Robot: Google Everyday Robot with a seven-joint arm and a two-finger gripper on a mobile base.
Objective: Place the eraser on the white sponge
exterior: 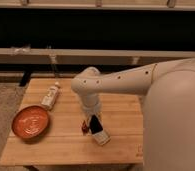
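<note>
My gripper (93,118) hangs from the white arm over the middle of the wooden table (66,145). It is shut on the eraser (95,125), a small flat black slab held tilted. The eraser's lower end is right at the top of the white sponge (102,138), a white block lying on the table just below and to the right of it. I cannot tell whether the two touch. A dark red elongated object (84,128) lies just left of the eraser.
An orange-red plate (30,122) sits at the table's left front. A white labelled bottle (51,95) lies at the back left. My large white arm (161,95) covers the right side of the table. A dark wall and ledge run behind.
</note>
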